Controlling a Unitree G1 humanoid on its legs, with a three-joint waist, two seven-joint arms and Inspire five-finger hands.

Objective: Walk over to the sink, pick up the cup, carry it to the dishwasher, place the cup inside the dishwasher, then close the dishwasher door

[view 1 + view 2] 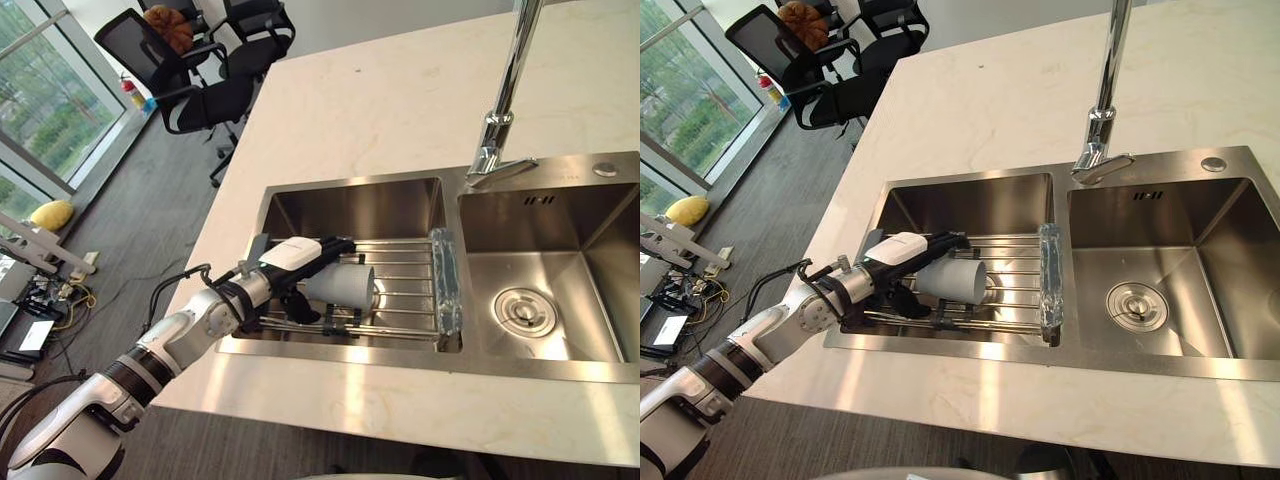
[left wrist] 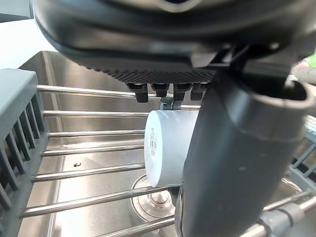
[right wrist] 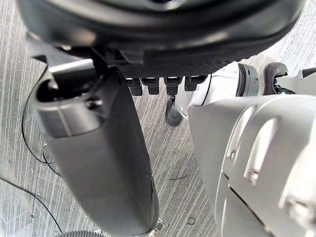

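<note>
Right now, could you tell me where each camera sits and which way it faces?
Left eye view: on the head, looking down at the sink; left arm shows, left hand at the cup.
Right eye view: beside it; shares the same scene.
Left wrist view: on the left wrist, facing the cup closely, past that hand.
Right wrist view: on the right wrist, facing the floor past the right hand.
</note>
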